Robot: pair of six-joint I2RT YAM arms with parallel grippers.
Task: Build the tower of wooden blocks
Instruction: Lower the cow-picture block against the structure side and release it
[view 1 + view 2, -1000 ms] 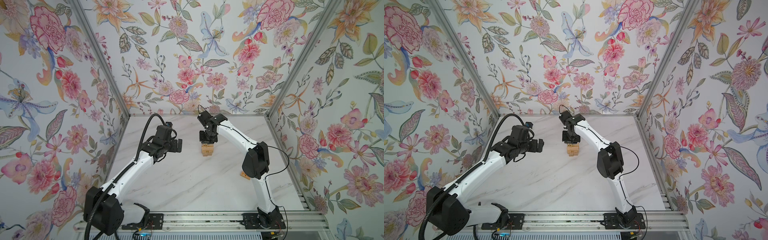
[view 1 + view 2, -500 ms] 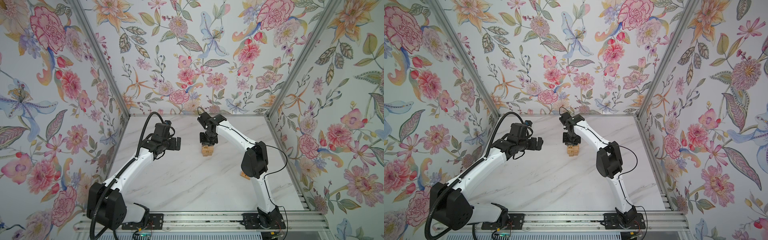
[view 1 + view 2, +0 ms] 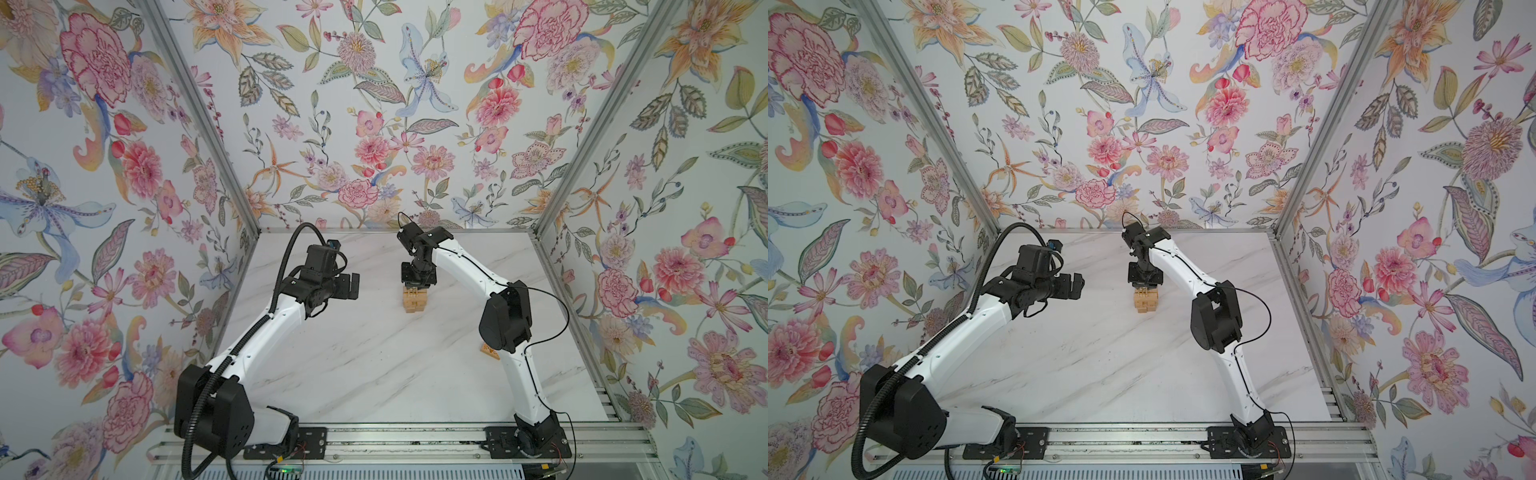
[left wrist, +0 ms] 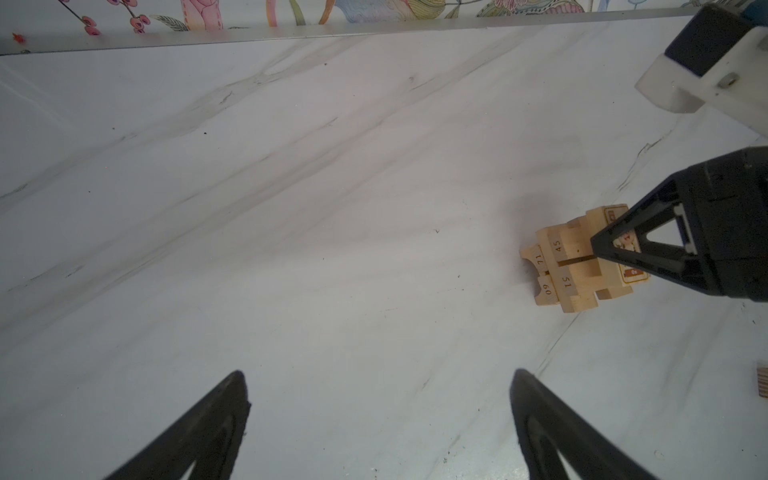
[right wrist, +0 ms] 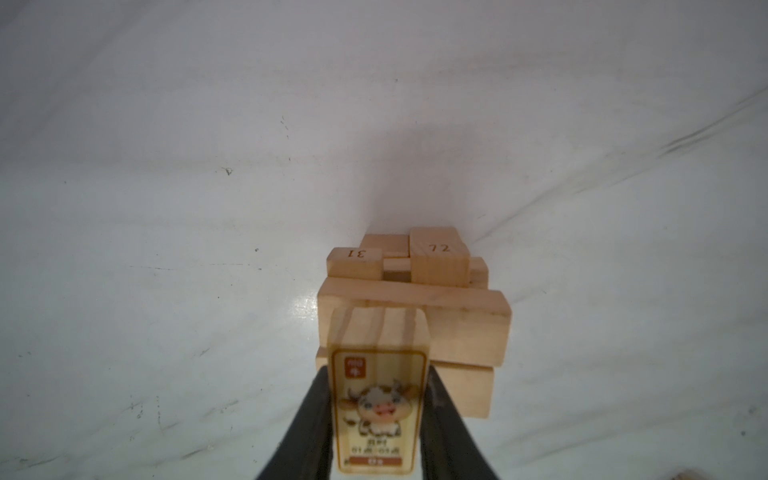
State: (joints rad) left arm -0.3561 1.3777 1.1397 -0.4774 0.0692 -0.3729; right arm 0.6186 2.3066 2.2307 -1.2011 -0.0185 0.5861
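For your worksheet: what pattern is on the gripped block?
The block shows a cartoon cow, orange-bordered; clearest in right wrist view.

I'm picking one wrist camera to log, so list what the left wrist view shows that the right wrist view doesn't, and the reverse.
Only left wrist: the open left gripper, a stray block at the frame's edge, and numbers 71, 45, 51 on the tower. Only right wrist: the whole cow picture on the held block in the shut right gripper, plus numbers 31 and 72. Both: tower, held block, right gripper, marble table.
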